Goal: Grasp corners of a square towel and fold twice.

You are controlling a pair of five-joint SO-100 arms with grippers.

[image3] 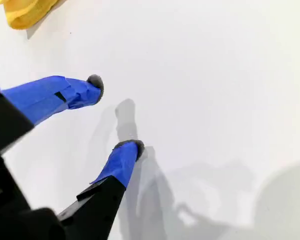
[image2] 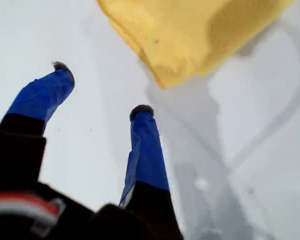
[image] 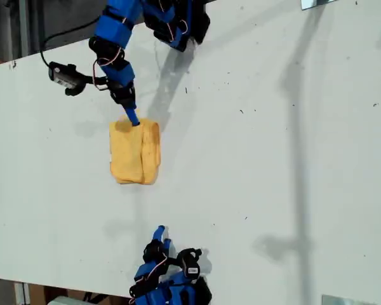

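The yellow towel (image: 134, 151) lies folded into a narrow rectangle on the white table (image: 273, 159), left of centre in the exterior view. My first gripper (image: 133, 118) reaches down from the far arm to the towel's far edge. The first wrist view shows my first gripper (image2: 101, 90) open, holding nothing, its tips just short of a rounded towel (image2: 190, 35) corner. My second gripper (image: 160, 233) hovers near the exterior view's bottom edge, well apart from the towel. It is open and empty in its own view (image3: 114, 114), where only a bit of towel (image3: 25, 12) shows.
A black camera module (image: 66, 77) with a cable hangs off the far arm. Metal brackets sit at the table's far edge (image: 317, 3) and near edge (image: 346, 298) on the exterior view's right. Arm shadows fall across the table.
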